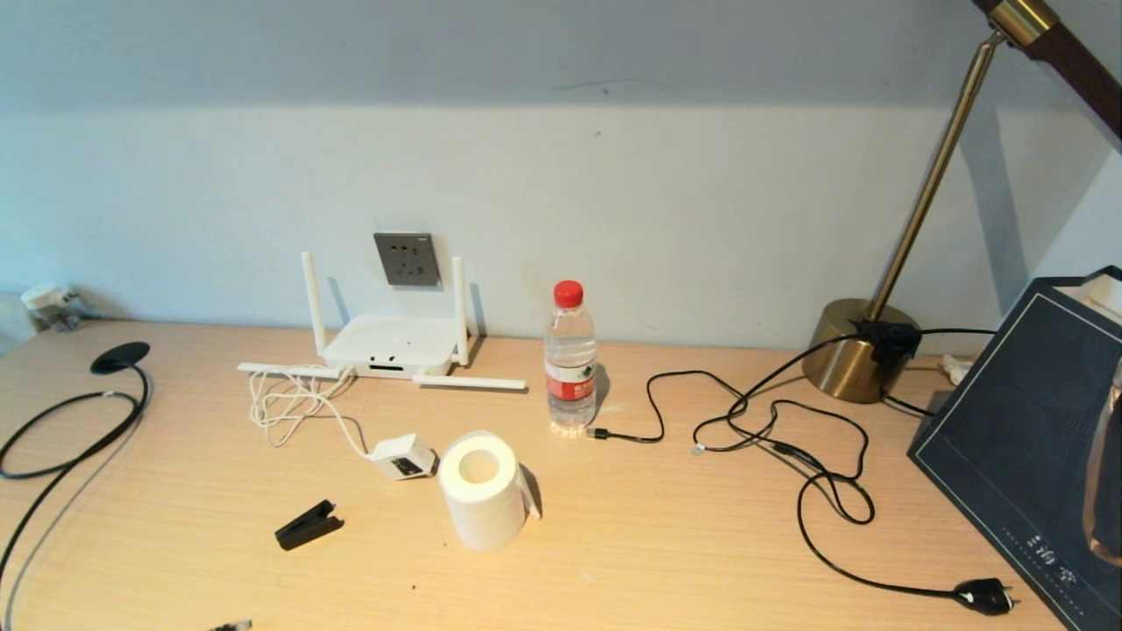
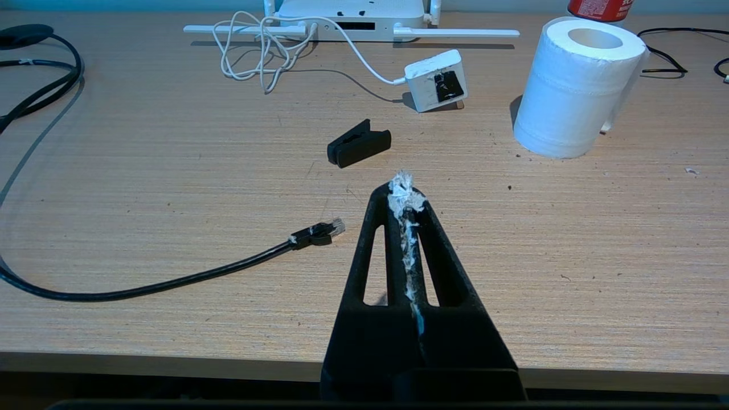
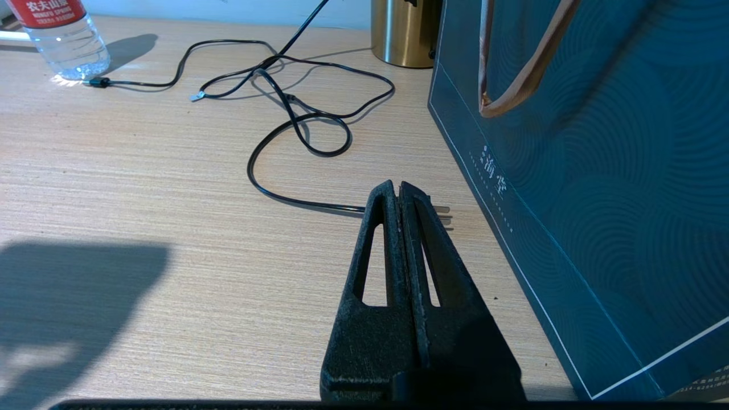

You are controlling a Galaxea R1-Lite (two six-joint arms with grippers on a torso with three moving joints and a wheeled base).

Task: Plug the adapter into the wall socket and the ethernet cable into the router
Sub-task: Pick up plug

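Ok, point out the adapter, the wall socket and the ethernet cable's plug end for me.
adapter (image 2: 436, 86), left wrist view, on its dark label face.
wall socket (image 1: 407, 259), head view, centre of the grey plate.
ethernet cable (image 2: 326, 230), left wrist view, on its plug end.

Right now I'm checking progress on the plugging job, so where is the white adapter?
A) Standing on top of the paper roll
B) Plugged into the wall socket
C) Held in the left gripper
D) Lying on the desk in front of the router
D. The adapter lies on the desk, between the router and the paper roll; the wall socket is bare.
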